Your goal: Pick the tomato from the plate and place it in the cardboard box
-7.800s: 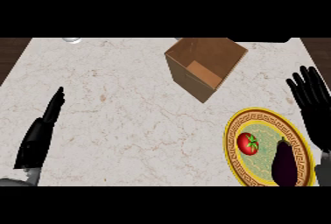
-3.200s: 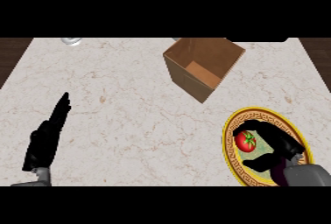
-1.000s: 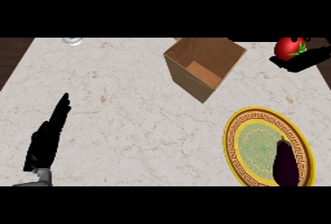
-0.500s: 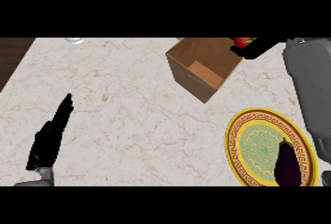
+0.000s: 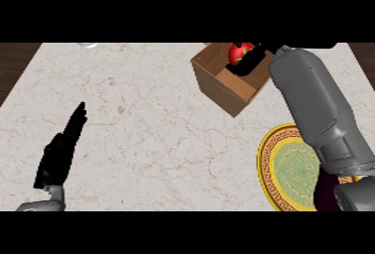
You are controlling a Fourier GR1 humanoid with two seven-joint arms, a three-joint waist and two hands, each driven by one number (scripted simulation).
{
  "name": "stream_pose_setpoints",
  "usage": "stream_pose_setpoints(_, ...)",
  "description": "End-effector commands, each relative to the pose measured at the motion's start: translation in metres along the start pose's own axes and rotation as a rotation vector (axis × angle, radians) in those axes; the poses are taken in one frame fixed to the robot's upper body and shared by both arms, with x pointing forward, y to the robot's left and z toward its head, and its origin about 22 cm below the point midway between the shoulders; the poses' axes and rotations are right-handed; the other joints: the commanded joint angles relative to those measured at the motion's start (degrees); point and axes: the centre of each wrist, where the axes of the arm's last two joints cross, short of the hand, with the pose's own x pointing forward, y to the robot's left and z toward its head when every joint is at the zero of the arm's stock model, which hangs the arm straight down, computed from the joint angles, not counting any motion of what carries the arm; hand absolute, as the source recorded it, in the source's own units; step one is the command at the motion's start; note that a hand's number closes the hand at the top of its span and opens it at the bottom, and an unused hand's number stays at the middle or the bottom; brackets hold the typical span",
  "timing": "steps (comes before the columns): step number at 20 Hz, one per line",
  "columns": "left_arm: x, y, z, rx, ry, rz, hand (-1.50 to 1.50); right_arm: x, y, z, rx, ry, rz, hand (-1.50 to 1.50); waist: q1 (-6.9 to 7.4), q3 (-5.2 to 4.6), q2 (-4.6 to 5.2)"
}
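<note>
At the counter's left, the robot's black left hand (image 5: 60,151) rests on the pale marbled stone counter top (image 5: 147,124), its fingers straight and held together, pointing away from the robot and holding nothing. Near the far edge a small pale round object (image 5: 87,44) shows only in part (too little to tell what it is). Further right, the open brown cardboard box (image 5: 223,84) stands turned at an angle. Above its opening is the round red tomato with a green stalk (image 5: 239,52), pinched in the curled fingers of the black right hand (image 5: 253,57), whose grey forearm (image 5: 315,104) stretches up from the lower right. Below it, near the counter's right edge, lies the round yellow-rimmed plate with a green patterned centre (image 5: 282,168); a dark purple shape (image 5: 326,193) lies on its right side, partly hidden by the arm.
</note>
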Motion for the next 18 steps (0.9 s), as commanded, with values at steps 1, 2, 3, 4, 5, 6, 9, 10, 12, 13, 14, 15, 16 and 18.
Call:
stream_pose_setpoints(1, -0.008, 0.002, -0.008, -0.003, 0.003, 0.006, 0.0, 0.001, 0.042, -0.008, 0.023, 0.081, -0.04, 1.5, -0.08, -0.01, 0.18)
stream_pose_setpoints(2, -0.008, -0.004, 0.002, -0.01, -0.011, 0.003, 0.0, 0.003, 0.027, -0.013, 0.044, 0.114, -0.054, -1.5, 0.64, 0.0, 0.3)
stream_pose_setpoints(3, 0.005, -0.006, -0.006, 0.008, -0.019, -0.012, 0.0, 0.001, 0.037, -0.013, 0.038, 0.11, -0.075, -1.5, 0.43, 0.02, 0.28)
stream_pose_setpoints(4, 0.009, -0.001, -0.009, -0.008, -0.018, 0.001, 0.0, -0.002, 0.025, -0.014, 0.046, 0.121, -0.061, -1.5, 1.04, 0.02, 0.54)
stream_pose_setpoints(5, 0.0, 0.012, -0.005, 0.007, -0.033, -0.012, 0.0, -0.008, 0.046, -0.01, 0.037, 0.103, -0.059, -1.5, 0.8, 0.01, 0.41)
stream_pose_setpoints(6, 0.002, 0.001, 0.002, -0.005, -0.029, 0.015, 0.0, -0.014, 0.042, -0.009, 0.035, 0.116, -0.068, -1.5, 1.37, 0.03, 0.59)
stream_pose_setpoints(9, 0.001, 0.006, -0.013, 0.005, -0.013, 0.009, 0.0, 0.01, 0.053, -0.019, 0.001, 0.079, -0.142, -1.5, 0.65, 0.01, 0.51)
stream_pose_setpoints(10, 0.0, -0.002, 0.002, -0.002, -0.023, -0.003, 0.0, -0.01, 0.05, -0.012, -0.03, 0.081, -0.169, -1.5, 1.33, 0.05, 0.66)
stream_pose_setpoints(12, 0.003, 0.0, -0.007, -0.005, -0.023, -0.003, 0.0, -0.009, 0.05, -0.011, -0.108, 0.061, -0.277, -1.5, 0.92, 0.06, 0.6)
stream_pose_setpoints(13, 0.006, 0.0, -0.009, 0.021, -0.031, -0.005, 0.0, -0.009, 0.052, -0.011, -0.163, 0.06, -0.322, -1.5, 0.83, 0.07, 0.57)
stream_pose_setpoints(14, 0.004, 0.001, -0.007, 0.005, -0.025, -0.019, 0.0, -0.021, 0.048, -0.006, -0.228, 0.067, -0.374, -1.5, 1.18, 0.11, 0.82)
stream_pose_setpoints(15, 0.0, -0.006, 0.0, 0.006, -0.021, 0.003, 0.0, -0.025, 0.032, -0.005, -0.277, 0.069, -0.405, -1.5, 1.17, 0.1, 0.68)
stream_pose_setpoints(16, 0.001, -0.008, 0.001, -0.013, -0.017, 0.002, 0.0, -0.025, 0.035, -0.005, -0.296, 0.081, -0.45, -1.5, 1.05, 0.1, 0.6)
stream_pose_setpoints(18, 0.002, 0.001, 0.002, -0.008, -0.032, 0.002, 0.0, -0.039, 0.006, 0.001, -0.347, 0.06, -0.547, -1.5, 1.23, 0.11, 0.62)
